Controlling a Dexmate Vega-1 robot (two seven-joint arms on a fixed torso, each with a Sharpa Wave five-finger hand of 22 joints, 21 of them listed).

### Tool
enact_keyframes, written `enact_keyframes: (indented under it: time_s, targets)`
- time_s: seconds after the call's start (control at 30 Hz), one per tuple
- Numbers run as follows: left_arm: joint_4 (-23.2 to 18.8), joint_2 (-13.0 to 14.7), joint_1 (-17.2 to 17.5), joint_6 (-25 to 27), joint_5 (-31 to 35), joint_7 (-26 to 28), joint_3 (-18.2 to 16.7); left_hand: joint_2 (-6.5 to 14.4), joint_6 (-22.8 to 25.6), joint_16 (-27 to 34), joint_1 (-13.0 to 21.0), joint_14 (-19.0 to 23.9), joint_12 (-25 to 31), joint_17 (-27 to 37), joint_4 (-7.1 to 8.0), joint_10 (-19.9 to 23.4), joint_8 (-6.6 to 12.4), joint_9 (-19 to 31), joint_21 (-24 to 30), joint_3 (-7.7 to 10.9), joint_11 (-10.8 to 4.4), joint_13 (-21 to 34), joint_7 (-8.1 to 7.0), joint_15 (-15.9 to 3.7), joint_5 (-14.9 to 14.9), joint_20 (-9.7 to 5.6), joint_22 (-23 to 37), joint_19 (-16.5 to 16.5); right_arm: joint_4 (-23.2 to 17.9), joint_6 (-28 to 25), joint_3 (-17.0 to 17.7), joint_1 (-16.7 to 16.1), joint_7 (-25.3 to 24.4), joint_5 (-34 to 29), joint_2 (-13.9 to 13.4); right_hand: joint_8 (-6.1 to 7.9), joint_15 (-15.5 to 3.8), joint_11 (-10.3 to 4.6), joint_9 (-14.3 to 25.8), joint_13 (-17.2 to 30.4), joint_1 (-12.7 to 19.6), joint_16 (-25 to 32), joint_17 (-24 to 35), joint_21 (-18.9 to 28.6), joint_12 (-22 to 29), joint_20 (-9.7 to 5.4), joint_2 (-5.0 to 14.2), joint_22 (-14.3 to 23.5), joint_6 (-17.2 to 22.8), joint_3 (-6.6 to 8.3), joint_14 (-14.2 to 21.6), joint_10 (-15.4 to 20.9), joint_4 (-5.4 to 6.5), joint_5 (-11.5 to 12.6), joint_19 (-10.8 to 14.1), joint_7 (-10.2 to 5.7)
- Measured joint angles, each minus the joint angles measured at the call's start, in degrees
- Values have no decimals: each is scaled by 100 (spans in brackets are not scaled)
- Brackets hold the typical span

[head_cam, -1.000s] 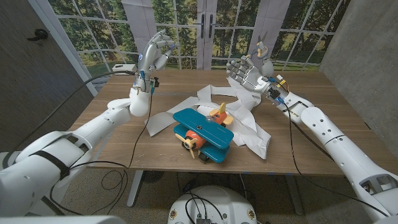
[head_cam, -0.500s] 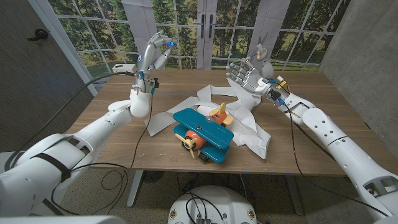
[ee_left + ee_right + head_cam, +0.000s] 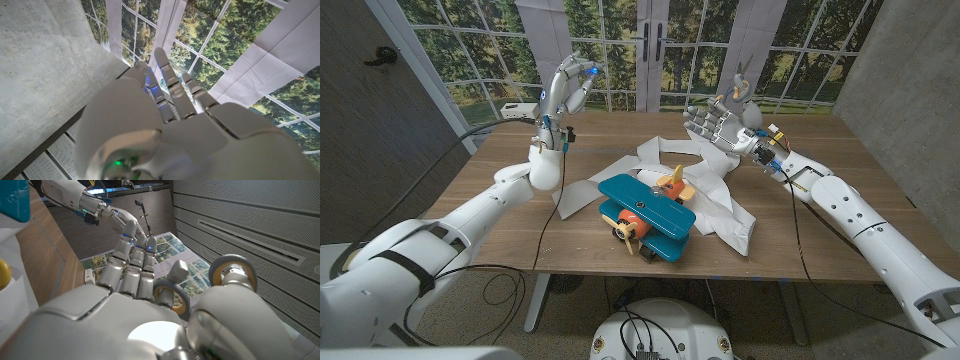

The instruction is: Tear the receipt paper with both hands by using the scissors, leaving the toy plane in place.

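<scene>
We held both hands raised above the far half of the tabletop (image 3: 480, 215), and only the right had taken hold of anything. Our left hand (image 3: 567, 88) stood high over the far left side, fingers drawn loosely together and holding nothing. Our right hand (image 3: 717, 124) hung over the far right, holding a pair of scissors, just above the far end of the receipt paper (image 3: 720, 205).

The receipt paper lay in a long, crumpled white ribbon across the middle of the tabletop, looping from the far centre down to the near right. The toy plane (image 3: 645, 212), teal with an orange nose and a yellow propeller, sat on top of its middle stretch, touching it. We could make out the scissors in these views.

We judged the paper to be thin, very light and limp, likely to slide or bunch under a fingertip instead of lifting cleanly, and easy to rip once held taut. The plane pinned part of it, so a hard pull might drag the toy along. The free far loops beside our right hand looked like the best place to pinch, well clear of the plane.
</scene>
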Motion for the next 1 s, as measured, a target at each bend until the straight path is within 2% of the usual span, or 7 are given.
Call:
enact_keyframes:
  time_s: [0.27,0.33,0.57,0.63,0.8,1.0]
  targets:
    - [0,0,0,28,-97,-101,0,-15,-83,0,-75,-22,-86,-112,-1,-9,0,-34,-21,93,8,-71,-42,-6,0,0,0,0,-82,0,2,-93,0,0,-44,0,48,-13,0,-83,31,0,-31,-78,-126,9,30,0,-39,-18,-94,-136,18,0,9,39]
    - [-16,-19,100,43,-123,-122,-126,-18,-91,0,-156,-72,-150,-147,-6,-30,0,-60,-21,98,-13,-104,-33,11,0,0,0,0,-114,44,8,-127,-23,12,-55,0,70,-1,0,-105,13,0,-31,-85,-161,9,48,0,-71,-18,-117,-184,17,0,9,71]
    - [-28,-19,132,97,-184,-197,-179,-79,-121,0,-400,-125,-320,-314,55,-30,0,-113,-21,186,-13,-269,-62,19,-22,0,-28,0,-229,45,33,-226,-23,63,-117,-1,78,20,0,-162,37,1,-57,-150,-196,31,83,0,-103,-30,-204,-205,5,0,32,103]
    - [-2,-19,130,110,-195,-230,-184,-79,-121,1,-534,-167,-392,-379,79,-30,0,-143,-21,210,-13,-329,-62,43,-39,0,-28,0,-268,45,38,-253,-23,73,-145,-1,109,30,0,-184,37,-17,-57,-150,-227,61,83,0,-111,-39,-237,-214,-3,0,20,111]
    - [99,-14,57,128,-300,-390,-188,-108,-180,-21,-1040,-356,-656,-727,249,165,0,-247,-21,282,-10,-577,-48,85,-106,23,-28,23,-362,41,55,-309,-23,86,-217,-1,130,31,1,-215,37,-17,-57,-211,-233,72,83,0,-151,-49,-257,-215,4,0,9,151]
    - [228,16,-69,182,-359,-604,-150,-305,-282,-21,-1773,-721,-1157,-1402,396,494,0,-448,-44,282,-25,-1047,-110,190,-241,160,-27,7,-470,21,74,-373,-23,103,-301,-40,165,49,-28,-294,37,-17,-85,-282,-330,106,83,0,-265,-69,-326,-339,14,0,18,264]
